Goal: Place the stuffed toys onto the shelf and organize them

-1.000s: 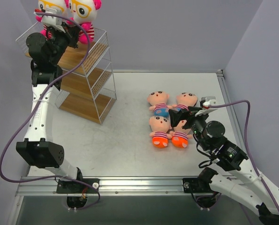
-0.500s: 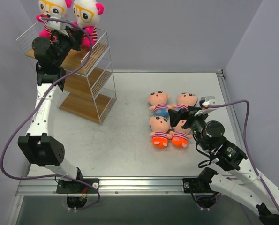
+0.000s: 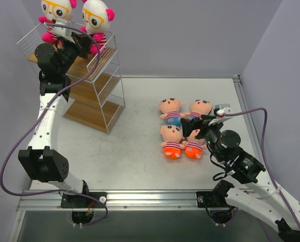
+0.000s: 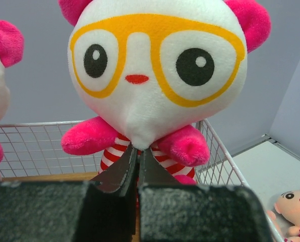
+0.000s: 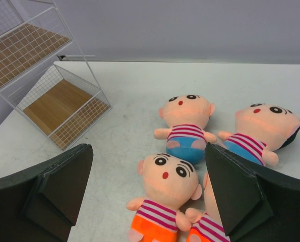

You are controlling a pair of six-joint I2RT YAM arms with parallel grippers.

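Note:
Two white-headed stuffed toys with yellow glasses (image 3: pixel 56 11) (image 3: pixel 97 16) sit on the top tier of the shelf (image 3: pixel 97 85). My left gripper (image 3: pixel 82 42) is shut, its tips pinching the white cloth at the chin of the right one (image 4: pixel 157 65). Only that cloth is between the jaws. Several peach toys lie on the table: two with blue bottoms (image 3: pixel 172 112) (image 3: pixel 200 108) and two with orange bottoms (image 3: pixel 172 141) (image 3: pixel 192 149). My right gripper (image 3: pixel 195 129) hovers open above them, with an orange-bottomed toy (image 5: pixel 165 189) below its gap (image 5: pixel 147 151).
The shelf's lower wooden boards (image 5: pixel 54 103) show at the left of the right wrist view. A raised rim (image 3: pixel 238 80) runs along the table's far right corner, and grey walls close in on both sides. The left arm's purple cable (image 3: pixel 18 146) loops beside the shelf.
The left arm has shifted a little at the shelf top, and the two white-headed toys have moved slightly right and down. The right arm has not moved.

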